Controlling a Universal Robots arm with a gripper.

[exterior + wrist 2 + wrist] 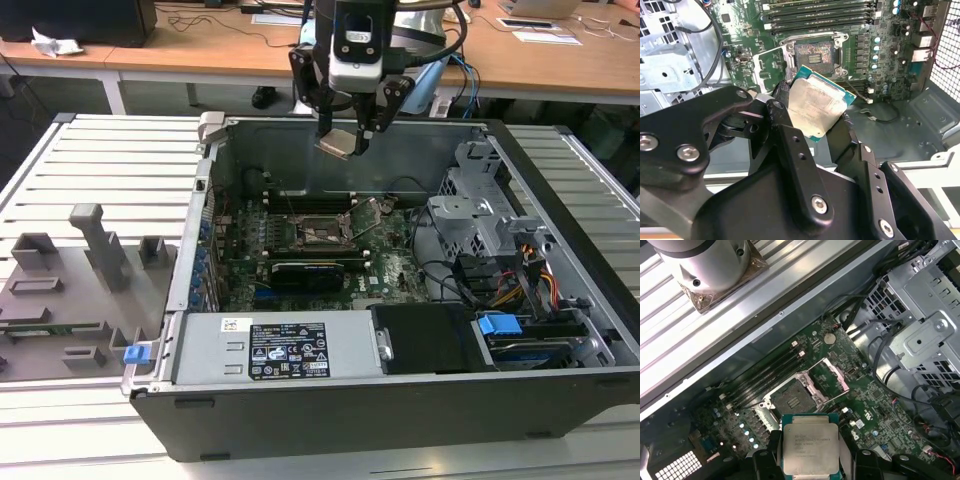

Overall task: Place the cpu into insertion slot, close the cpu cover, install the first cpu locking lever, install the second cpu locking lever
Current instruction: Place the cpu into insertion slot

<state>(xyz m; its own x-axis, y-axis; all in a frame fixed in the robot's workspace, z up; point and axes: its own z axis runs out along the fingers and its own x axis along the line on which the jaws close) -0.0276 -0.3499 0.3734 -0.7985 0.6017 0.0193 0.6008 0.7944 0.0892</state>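
Since insertion slot point(318, 232) lies bare on motherboard point(395, 265), placing step not yet done. Above it, slightly toward exterior view's right, cpu point(338, 143) hangs high over open case point(560, 190), pinched by edges in gripper point(346, 138), jaws clenched on chip. Further right, cpu cover point(366, 213) stands swung open just beside slot. Judgement: chip looks tilted in grip; level it, square edges to slot frame, lower straight, keep clear of raised cover.

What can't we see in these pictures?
Underside of the cpu: it faces away in both wrist views.
Pins in the slot: too small in the exterior view.
Part of the board: hidden behind the gripper in the second wrist view.
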